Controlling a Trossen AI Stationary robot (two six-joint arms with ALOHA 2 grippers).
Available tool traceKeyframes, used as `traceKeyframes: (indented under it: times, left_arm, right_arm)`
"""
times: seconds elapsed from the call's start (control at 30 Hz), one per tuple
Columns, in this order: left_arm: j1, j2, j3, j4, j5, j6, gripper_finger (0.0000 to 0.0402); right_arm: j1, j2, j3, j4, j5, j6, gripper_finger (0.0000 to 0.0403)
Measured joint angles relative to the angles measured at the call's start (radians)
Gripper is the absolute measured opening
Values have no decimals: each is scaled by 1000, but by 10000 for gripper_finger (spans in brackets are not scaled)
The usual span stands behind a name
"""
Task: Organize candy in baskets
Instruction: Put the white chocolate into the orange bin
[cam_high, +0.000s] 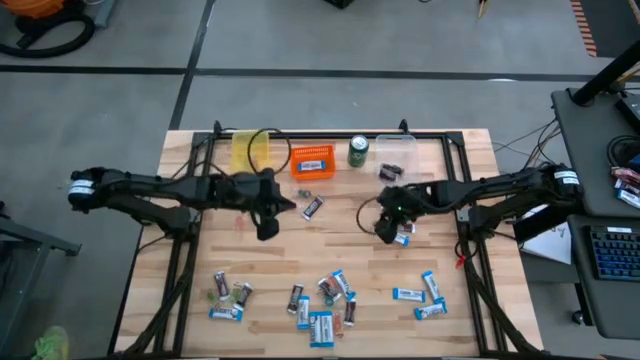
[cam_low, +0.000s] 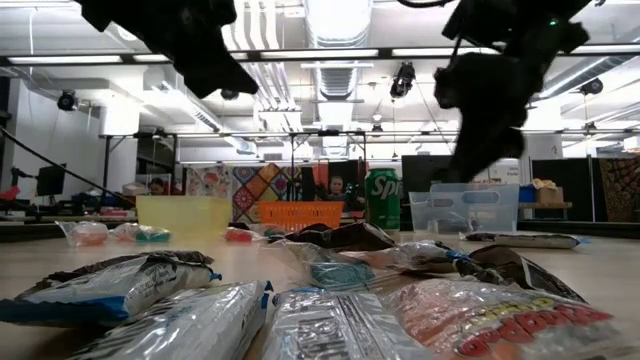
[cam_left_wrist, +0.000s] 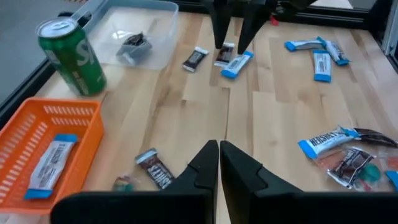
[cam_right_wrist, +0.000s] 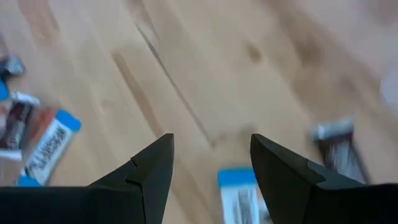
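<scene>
Three baskets stand along the far edge: a yellow one (cam_high: 250, 150), an orange one (cam_high: 312, 160) holding a blue-and-white bar (cam_left_wrist: 50, 163), and a clear one (cam_high: 396, 155) holding a dark piece (cam_left_wrist: 134, 43). My left gripper (cam_high: 268, 226) hangs shut and empty over the table's middle left, near a dark mini bar (cam_high: 313, 207). My right gripper (cam_right_wrist: 211, 158) stands open above a blue-and-white bar (cam_right_wrist: 239, 193) that lies flat on the wood; its fingers stand on either side without touching it. More wrapped candy (cam_high: 325, 300) lies scattered toward the near edge.
A green soda can (cam_high: 359, 151) stands between the orange and clear baskets. A dark frame (cam_high: 190, 240) runs along the table's left, right and far sides. A dark mini bar lies between the two grippers. A dark bar (cam_right_wrist: 339, 149) lies close to the right gripper.
</scene>
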Motion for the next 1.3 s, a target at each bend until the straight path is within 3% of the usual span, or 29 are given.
traceKeyframes:
  times: [0.33, 0.87, 1.0, 1.17, 1.3]
  left_arm:
    - [-43, 58, 0, 16, -39, 0, 0]
    - [-42, 140, -1, 82, -39, 43, 0]
    - [-42, 154, -1, 111, -37, 45, 0]
    - [-42, 185, -1, 158, -33, 45, 0]
    - [-42, 218, -1, 216, 64, 51, 0]
  right_arm:
    - [93, 41, 0, -205, 3, 210, 201]
    - [122, 266, 6, -230, 27, 194, 197]
    - [122, 292, 8, -224, 24, 183, 164]
    - [126, 292, 7, -216, 21, 173, 91]
    - [132, 268, 5, -202, 17, 133, 39]
